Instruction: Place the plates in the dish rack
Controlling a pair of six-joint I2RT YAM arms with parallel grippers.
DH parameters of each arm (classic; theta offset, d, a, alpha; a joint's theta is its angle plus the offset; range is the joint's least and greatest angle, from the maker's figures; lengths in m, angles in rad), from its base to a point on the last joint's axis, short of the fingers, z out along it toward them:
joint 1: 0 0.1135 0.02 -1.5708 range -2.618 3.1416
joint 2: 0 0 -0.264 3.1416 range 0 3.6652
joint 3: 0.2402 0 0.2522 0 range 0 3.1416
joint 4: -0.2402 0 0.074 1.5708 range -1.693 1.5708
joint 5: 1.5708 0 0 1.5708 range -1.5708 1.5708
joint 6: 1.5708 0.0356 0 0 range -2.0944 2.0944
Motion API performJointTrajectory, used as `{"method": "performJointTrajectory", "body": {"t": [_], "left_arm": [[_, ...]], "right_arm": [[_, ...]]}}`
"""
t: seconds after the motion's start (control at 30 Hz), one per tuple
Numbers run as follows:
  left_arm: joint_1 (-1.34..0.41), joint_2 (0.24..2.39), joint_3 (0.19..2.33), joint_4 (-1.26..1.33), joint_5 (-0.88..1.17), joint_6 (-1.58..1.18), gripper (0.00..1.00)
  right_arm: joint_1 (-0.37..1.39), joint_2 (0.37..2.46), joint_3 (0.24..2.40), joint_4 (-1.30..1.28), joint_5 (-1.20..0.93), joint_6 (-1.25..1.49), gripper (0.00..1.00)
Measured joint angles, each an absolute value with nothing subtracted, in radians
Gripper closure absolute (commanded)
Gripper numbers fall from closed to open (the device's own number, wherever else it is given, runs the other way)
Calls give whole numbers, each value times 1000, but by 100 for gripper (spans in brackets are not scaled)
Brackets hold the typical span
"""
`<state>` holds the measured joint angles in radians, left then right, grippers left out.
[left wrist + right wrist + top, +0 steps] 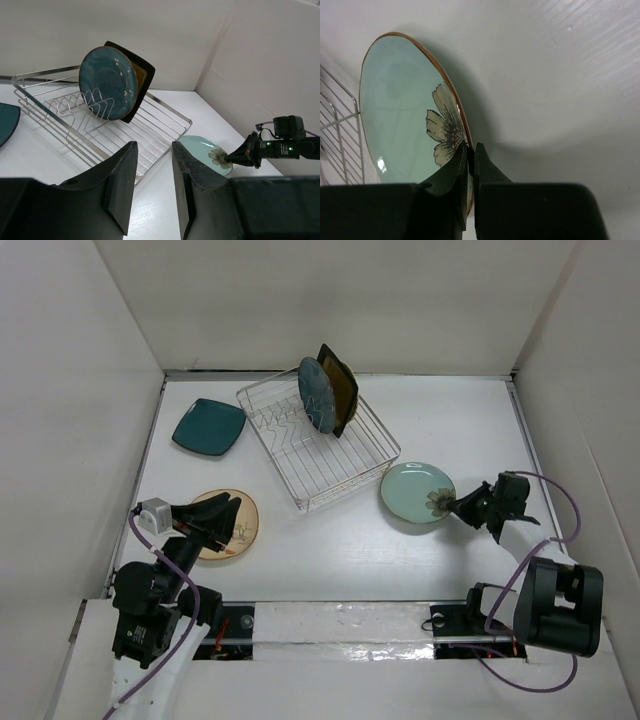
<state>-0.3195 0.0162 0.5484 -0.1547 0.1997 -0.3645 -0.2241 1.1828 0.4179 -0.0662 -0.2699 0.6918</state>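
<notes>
Standing plates (318, 397) fill the dish rack's (322, 470) 12 o'clock end; square plate (209, 426) lies at 9 o'clock, left plate (247, 523) at 7, right plate (413, 490) at 4.

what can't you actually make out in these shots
- Top view: the left gripper covers much of the cream plate, hiding its pattern.
- Left wrist view: the amber plate stands behind the blue plate; only a strip of it shows.
- Left wrist view: the teal plate is cut off by the left edge.
- Right wrist view: the right gripper hides the rim of the green plate where it pinches.
</notes>
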Motion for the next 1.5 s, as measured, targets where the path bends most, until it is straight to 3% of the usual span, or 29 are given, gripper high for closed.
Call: {"method": "performJointTrajectory", "body": {"t": [0.43, 0.73, 0.87, 1.1, 1.5], "left_arm": [[-319, 17, 548, -155, 197, -364, 69], [-319, 19, 548, -155, 198, -364, 69], [-319, 24, 548, -155, 198, -364, 69], [-319, 35, 548, -156, 197, -364, 69], [-319, 56, 548, -159, 175, -365, 69]], "right_arm": [[-240, 796, 542, -346, -80, 632, 100], [-62, 738, 813, -373, -28, 625, 100], [130, 867, 994, -302, 44, 593, 100], [521, 1368, 1483, -240, 224, 369, 100], [712, 2068, 2197, -276, 578, -97, 100]]}}
